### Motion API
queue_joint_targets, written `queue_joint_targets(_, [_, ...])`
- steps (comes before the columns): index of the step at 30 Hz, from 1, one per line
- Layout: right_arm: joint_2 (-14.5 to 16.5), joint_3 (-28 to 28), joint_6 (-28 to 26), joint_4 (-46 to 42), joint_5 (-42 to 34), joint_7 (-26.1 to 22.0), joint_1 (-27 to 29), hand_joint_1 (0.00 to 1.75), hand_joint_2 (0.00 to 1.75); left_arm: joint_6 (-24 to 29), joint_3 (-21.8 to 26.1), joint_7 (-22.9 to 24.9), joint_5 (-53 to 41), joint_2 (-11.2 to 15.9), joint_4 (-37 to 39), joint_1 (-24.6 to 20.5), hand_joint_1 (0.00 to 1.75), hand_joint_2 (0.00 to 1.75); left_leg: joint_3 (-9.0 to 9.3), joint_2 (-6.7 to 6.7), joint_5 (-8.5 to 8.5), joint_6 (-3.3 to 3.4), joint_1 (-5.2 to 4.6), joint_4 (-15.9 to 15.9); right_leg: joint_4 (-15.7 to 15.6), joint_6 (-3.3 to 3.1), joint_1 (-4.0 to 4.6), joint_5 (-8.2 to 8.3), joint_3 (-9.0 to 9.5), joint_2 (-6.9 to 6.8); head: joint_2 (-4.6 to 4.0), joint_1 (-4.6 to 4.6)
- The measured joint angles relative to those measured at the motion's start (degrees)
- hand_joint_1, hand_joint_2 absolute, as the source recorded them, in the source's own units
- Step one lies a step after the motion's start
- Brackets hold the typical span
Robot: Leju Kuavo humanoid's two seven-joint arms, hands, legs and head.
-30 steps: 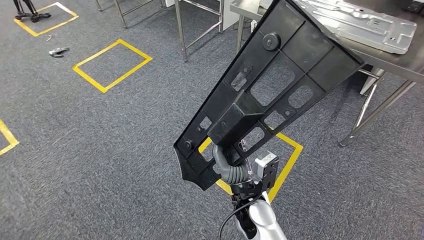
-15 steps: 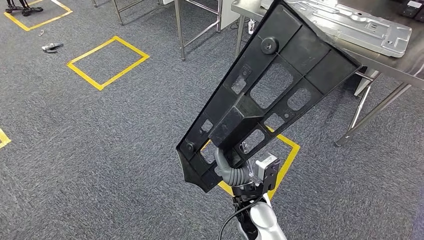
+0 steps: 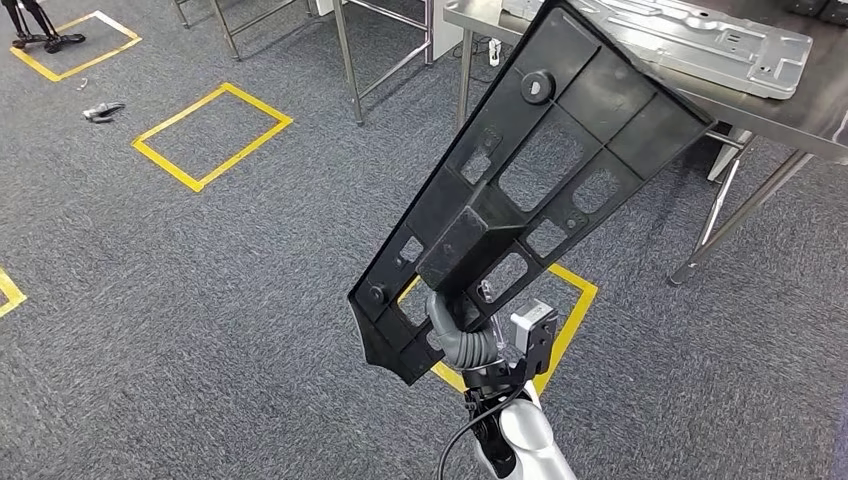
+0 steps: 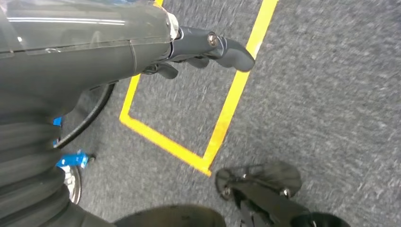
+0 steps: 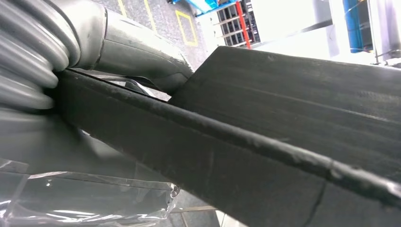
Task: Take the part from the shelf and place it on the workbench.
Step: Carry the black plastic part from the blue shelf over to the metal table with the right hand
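Note:
A large black plastic part [image 3: 530,190], flat and ribbed with several cut-outs, stands tilted in front of me. My right hand [image 3: 462,335] grips it at its lower end from behind, and the part hides most of the fingers. Close up, the part [image 5: 283,142] crosses the right wrist view with the grey thumb [image 5: 137,49] pressed on its edge. The steel workbench [image 3: 830,108] stands at the far right, and the part's top corner overlaps its front edge in the picture. My left hand [image 4: 203,45] hangs over the carpet and holds nothing.
A silver stamped metal panel [image 3: 700,40] lies on the workbench. Bench legs [image 3: 730,215] reach the grey carpet on the right. Yellow floor squares [image 3: 212,135] mark the carpet. Metal frame legs [image 3: 350,60] stand at the back. A small tool [image 3: 103,110] lies far left.
The whole picture has shifted a little, so the camera has moved relative to the workbench. The part stays in my right hand at the same tilt.

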Motion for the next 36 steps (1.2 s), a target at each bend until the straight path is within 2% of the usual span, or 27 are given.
queue_joint_targets(1, [0.00, 0.00, -0.08, 0.05, -0.02, 0.03, 0.00, 1.75, 1.75, -0.01, -0.01, 0.02, -0.15, 0.01, 0.00, -0.04, 0.00, 1.75, 0.81, 0.00, 1.57, 0.03, 0.00, -1.83, 0.12, 0.03, 0.01, -0.10, 0.09, 0.12, 0.00, -0.02])
queue_joint_targets(3, [0.00, 0.00, -0.24, 0.08, -0.05, 0.03, 0.00, 1.75, 1.75, -0.03, -0.03, 0.06, -0.36, 0.10, 0.00, 0.12, 0.00, 1.75, 4.48, -0.05, 5.49, 0.37, -0.04, -9.55, 0.45, 0.31, 0.05, -0.42, 0.30, 0.47, 0.00, -0.02])
queue_joint_targets(4, [-0.01, -0.01, -0.33, 0.08, -0.07, 0.03, 0.00, 1.75, 1.75, -0.05, -0.03, 0.07, -0.42, 0.14, 0.00, 0.19, 0.00, 1.75, 6.06, -0.10, 6.69, 0.63, -0.14, -12.94, 0.69, 0.51, 0.14, -0.58, 0.26, 0.61, 0.00, -0.03])
queue_joint_targets(5, [-0.01, 0.01, -0.38, 0.08, -0.09, 0.04, 0.00, 1.75, 1.75, -0.07, -0.04, 0.08, -0.46, 0.18, 0.00, 0.25, 0.00, 1.75, 6.95, -0.15, 7.19, 0.90, -0.25, -14.96, 0.87, 0.77, 0.20, -0.67, 0.14, 0.68, 0.00, -0.01])
queue_joint_targets(8, [-0.02, 0.04, -0.44, 0.05, -0.09, 0.07, 0.11, 1.75, 1.75, -0.10, -0.05, 0.14, -0.49, 0.21, 0.01, 0.29, 0.00, 1.75, 7.16, -0.19, 7.32, 1.70, -0.33, -15.96, 1.00, 1.54, 0.22, -0.71, -0.12, 0.66, 0.00, -0.02])
queue_joint_targets(10, [-0.02, 0.04, -0.45, -0.02, -0.09, 0.05, 0.10, 1.75, 1.75, -0.13, -0.05, 0.22, -0.48, 0.22, 0.01, 0.29, 0.00, 1.75, 7.33, -0.11, 7.63, 2.36, 0.02, -16.45, 2.74, 2.13, 0.20, -2.10, -0.83, 0.58, 0.00, 0.06])
queue_joint_targets(11, [-0.03, 0.04, -0.46, -0.06, -0.09, 0.04, 0.10, 1.75, 1.75, -0.14, -0.06, 0.26, -0.52, 0.22, 0.01, 0.25, 0.00, 1.75, 7.39, -0.05, 7.75, 2.64, 0.17, -16.64, 5.28, 2.43, 0.10, -3.66, -2.00, 0.54, 0.00, 0.11])
queue_joint_targets(13, [-0.18, 0.03, -0.51, -0.07, -0.15, 0.05, 0.25, 1.75, 1.75, -0.13, -0.10, 0.27, -0.78, 0.24, 0.00, 0.21, 0.00, 1.75, 7.30, 0.02, 7.76, 2.84, 0.17, -16.67, 12.86, 2.96, -0.25, -7.21, -5.68, 0.45, 0.00, 0.14])
queue_joint_targets(14, [-0.34, 0.00, -0.54, -0.07, -0.24, 0.06, 0.40, 1.75, 1.75, -0.10, -0.16, 0.27, -1.00, 0.22, 0.00, 0.21, 0.00, 1.75, 7.27, 0.03, 7.74, 2.83, 0.17, -16.66, 15.94, 3.18, -0.46, -8.13, -7.26, 0.43, 0.00, 0.14])
queue_joint_targets(15, [-0.56, -0.07, -0.57, -0.08, -0.39, 0.07, 0.54, 1.75, 1.75, -0.07, -0.27, 0.27, -1.24, 0.16, 0.00, 0.22, 0.00, 1.75, 7.28, 0.03, 7.71, 2.80, 0.19, -16.65, 17.11, 3.35, -0.64, -7.92, -7.96, 0.37, 0.00, 0.14])
queue_joint_targets(16, [-0.79, -0.18, -0.60, -0.13, -0.58, 0.07, 0.67, 1.75, 1.75, -0.03, -0.40, 0.28, -1.45, 0.08, 0.00, 0.21, 0.00, 1.75, 7.35, 0.01, 7.63, 2.73, 0.22, -16.64, 15.91, 3.47, -0.80, -6.57, -7.48, 0.29, 0.00, 0.15])
queue_joint_targets(18, [-1.15, -0.52, -0.58, -0.63, -0.83, 0.14, 0.92, 1.75, 1.75, 0.01, -0.81, 0.34, -1.91, -0.22, 0.00, 0.13, 0.00, 1.75, 7.64, -0.04, 7.34, 2.44, 0.27, -16.63, 8.35, 3.44, -1.03, -2.52, -3.91, -0.03, 0.00, 0.16])
queue_joint_targets(19, [-1.26, -0.67, -0.52, -1.04, -0.87, 0.23, 1.02, 1.75, 1.75, 0.04, -1.02, 0.39, -2.08, -0.37, 0.00, 0.05, 0.00, 1.75, 7.76, -0.04, 7.14, 2.18, 0.19, -16.56, 4.59, 3.31, -0.94, -1.20, -2.07, -0.18, 0.00, 0.15])
queue_joint_targets(20, [-1.34, -0.81, -0.45, -1.51, -0.86, 0.41, 1.12, 1.75, 1.75, 0.06, -1.20, 0.48, -2.22, -0.48, 0.00, -0.05, 0.00, 1.75, 7.82, -0.03, 6.99, 1.86, 0.13, -16.54, 2.06, 3.08, -0.82, -0.58, -0.88, -0.27, 0.00, 0.13])
queue_joint_targets(22, [-1.46, -1.05, -0.36, -2.28, -0.80, 0.93, 1.33, 1.75, 1.75, 0.09, -1.40, 0.63, -2.28, -0.60, 0.00, -0.29, 0.00, 1.75, 7.91, 0.07, 6.76, 1.13, 0.03, -16.58, 0.82, 2.52, -0.40, -0.80, -0.32, -0.17, 0.01, 0.09])
queue_joint_targets(24, [-1.52, -1.32, -0.35, -3.00, -0.64, 1.55, 1.55, 1.75, 1.75, 0.04, -1.56, 0.80, -2.32, -0.63, 0.00, -0.55, 0.00, 1.75, 8.09, 0.16, 6.36, 0.43, 0.18, -16.39, 0.55, 1.79, -0.50, -0.82, 0.02, 0.03, 0.01, 0.09])
queue_joint_targets(25, [-1.51, -1.44, -0.35, -3.33, -0.51, 1.81, 1.54, 1.75, 1.75, 0.01, -1.63, 0.89, -2.37, -0.64, 0.00, -0.66, 0.00, 1.75, 7.71, 0.16, 5.65, 0.17, 0.25, -15.24, 0.33, 1.39, -0.61, -0.86, 0.36, 0.05, 0.01, 0.04])
queue_joint_targets(26, [-1.47, -1.52, -0.35, -3.61, -0.38, 2.02, 1.49, 1.75, 1.75, -0.04, -1.68, 0.97, -2.39, -0.63, 0.00, -0.75, 0.00, 1.75, 6.68, 0.13, 4.45, -0.04, 0.33, -12.89, 0.13, 1.00, -0.73, -0.92, 0.75, 0.04, 0.01, -0.02])
queue_joint_targets(28, [-1.39, -1.63, -0.35, -3.86, -0.15, 2.29, 1.39, 1.75, 1.75, -0.13, -1.70, 1.02, -2.34, -0.63, 0.00, -0.90, 0.00, 1.75, 2.67, 0.08, 1.28, -0.28, 0.40, -5.14, 0.08, 0.45, -0.60, -1.34, 1.27, -0.03, 0.01, -0.14])
queue_joint_targets(29, [-1.38, -1.66, -0.35, -3.88, -0.07, 2.42, 1.42, 1.75, 1.75, -0.16, -1.69, 1.01, -2.28, -0.63, 0.00, -1.05, 0.00, 1.75, 0.55, 0.08, 0.25, -0.39, 0.41, -1.50, 0.11, 0.30, -0.48, -1.56, 1.47, -0.04, 0.00, -0.15])
queue_joint_targets(30, [-1.38, -1.68, -0.35, -3.88, -0.02, 2.55, 1.47, 1.75, 1.75, -0.17, -1.69, 1.00, -2.25, -0.63, 0.00, -1.18, 0.00, 1.75, -0.85, 0.08, 0.24, -0.42, 0.41, 0.52, 0.14, 0.22, -0.37, -1.83, 1.74, 0.00, 0.00, -0.15])
queue_joint_targets(31, [-1.38, -1.70, -0.35, -3.88, 0.01, 2.66, 1.51, 1.75, 1.75, -0.18, -1.69, 1.03, -2.25, -0.64, 0.00, -1.30, 0.00, 1.75, -1.22, 0.08, 1.38, -0.36, 0.40, 0.39, 0.17, 0.22, -0.28, -2.13, 2.09, 0.09, 0.00, -0.15])
queue_joint_targets(32, [-1.37, -1.70, -0.35, -3.88, 0.04, 2.71, 1.50, 1.75, 1.75, -0.18, -1.69, 1.11, -2.25, -0.63, 0.00, -1.31, 0.00, 1.75, -0.43, 0.08, 3.56, -0.20, 0.39, -2.06, 0.19, 0.26, -0.22, -2.48, 2.57, 0.23, 0.00, -0.15])
queue_joint_targets(33, [-1.36, -1.72, -0.35, -3.89, 0.09, 2.75, 1.49, 1.75, 1.75, -0.16, -1.69, 1.25, -2.25, -0.62, 0.00, -1.25, 0.00, 1.75, 1.09, 0.08, 6.21, 0.05, 0.36, -6.02, 0.20, 0.37, -0.19, -2.91, 3.10, 0.37, 0.00, -0.15])
queue_joint_targets(34, [-1.33, -1.73, -0.35, -3.89, 0.14, 2.78, 1.42, 1.75, 1.75, -0.15, -1.69, 1.41, -2.25, -0.60, 0.00, -1.15, 0.00, 1.75, 2.66, 0.06, 8.05, 0.34, 0.17, -9.60, 0.23, 0.57, -0.10, -3.29, 3.50, 0.48, 0.00, -0.13])
queue_joint_targets(35, [-1.31, -1.74, -0.34, -3.88, 0.23, 2.87, 1.33, 1.75, 1.75, -0.15, -1.69, 1.56, -2.25, -0.57, 0.00, -1.05, 0.00, 1.75, 3.99, 0.05, 9.10, 0.68, 0.00, -12.63, 0.34, 0.83, -0.02, -3.63, 3.69, 0.58, 0.01, -0.15])
queue_joint_targets(36, [-1.29, -1.75, -0.34, -3.88, 0.31, 2.98, 1.20, 1.75, 1.75, -0.15, -1.69, 1.66, -2.25, -0.55, 0.01, -1.00, 0.00, 1.75, 4.66, 0.02, 9.25, 0.98, -0.18, -14.28, 0.44, 1.10, 0.03, -3.86, 3.64, 0.60, 0.01, -0.16])
